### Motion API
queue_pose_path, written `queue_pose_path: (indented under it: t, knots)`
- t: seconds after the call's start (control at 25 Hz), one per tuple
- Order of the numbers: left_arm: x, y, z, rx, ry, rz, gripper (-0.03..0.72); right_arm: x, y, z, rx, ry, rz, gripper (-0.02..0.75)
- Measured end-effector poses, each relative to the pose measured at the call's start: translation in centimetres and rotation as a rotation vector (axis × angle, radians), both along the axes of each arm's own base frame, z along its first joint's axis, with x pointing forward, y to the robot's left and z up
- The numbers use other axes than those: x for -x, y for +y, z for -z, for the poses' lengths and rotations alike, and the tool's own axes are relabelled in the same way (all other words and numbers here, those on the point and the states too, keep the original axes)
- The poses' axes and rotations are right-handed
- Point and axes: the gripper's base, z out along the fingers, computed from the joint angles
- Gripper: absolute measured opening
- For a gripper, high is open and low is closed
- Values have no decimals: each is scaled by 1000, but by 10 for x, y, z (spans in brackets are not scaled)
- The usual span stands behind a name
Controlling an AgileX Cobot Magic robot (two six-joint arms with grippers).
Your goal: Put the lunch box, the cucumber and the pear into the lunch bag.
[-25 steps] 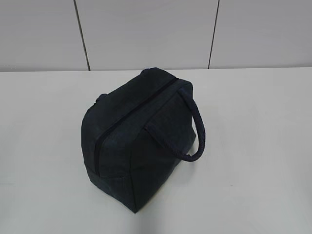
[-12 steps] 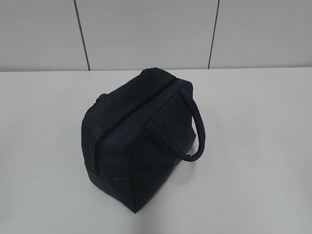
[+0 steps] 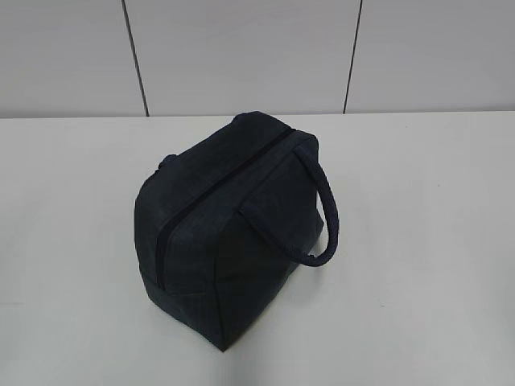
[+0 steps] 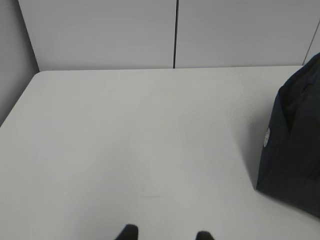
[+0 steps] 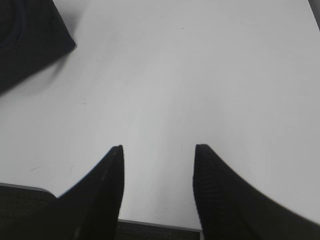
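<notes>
White table [image 3: 418, 241] fills our frames, where our right gripper [image 5: 158, 152] holds its jaws parted and empty, our left gripper [image 4: 165, 235] likewise at bottom edge, and the zipped lunch bag [image 3: 229, 233] stands centre frame.

White matte tabletop [image 3: 418, 241], evenly lit, faint soft shadows only. Behind it, toward 12 o'clock, pale grey panelled wall [image 3: 241, 56] split by two dark vertical seams. At 9 o'clock in the left wrist view, a grey side panel [image 4: 12, 70] bordering the table's rounded corner.
</notes>
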Motion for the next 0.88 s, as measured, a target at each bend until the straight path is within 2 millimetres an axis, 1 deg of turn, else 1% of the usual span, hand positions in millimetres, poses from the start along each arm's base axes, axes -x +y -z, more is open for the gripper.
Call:
queue_pose_path:
  t: [0.88]
  knots:
    - [0, 0, 0, 0, 0, 0, 221, 0, 0, 0, 1, 0, 0, 356]
